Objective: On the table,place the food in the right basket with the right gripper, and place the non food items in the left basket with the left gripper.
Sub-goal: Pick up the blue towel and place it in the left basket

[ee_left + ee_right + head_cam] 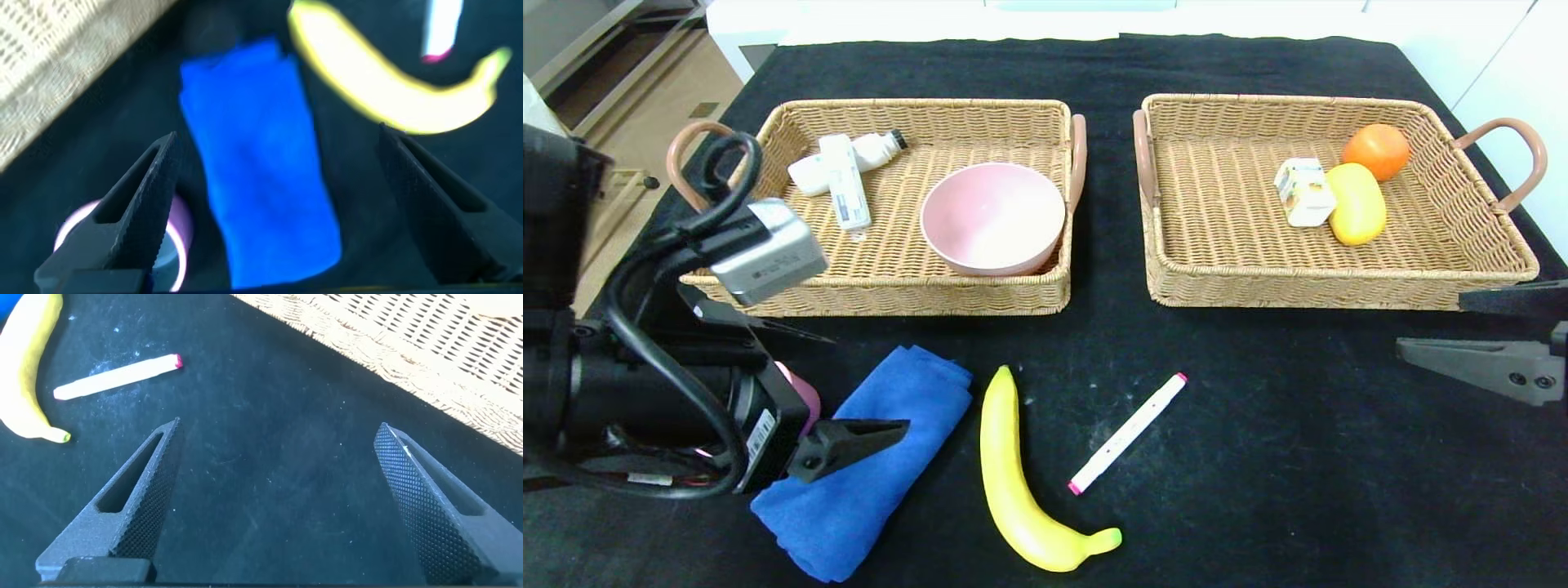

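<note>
A blue cloth [874, 482], a yellow banana [1013, 482] and a white marker with pink ends [1127, 433] lie on the black table in front of the baskets. My left gripper [867, 382] is open and empty, hovering over the cloth's near-left part; the left wrist view shows the cloth [253, 155] between its open fingers [278, 135], with the banana [384, 82] beyond. A pink-rimmed round object [805, 392] sits partly hidden under the left arm. My right gripper [1431, 322] is open and empty in front of the right basket [1290, 100], over bare table [279, 425].
The left basket [915, 104] holds a pink bowl [992, 214], a white bottle [878, 149] and a white tube [845, 192]. The right basket holds an orange [1376, 151], a yellow fruit [1356, 204] and a small carton [1303, 192].
</note>
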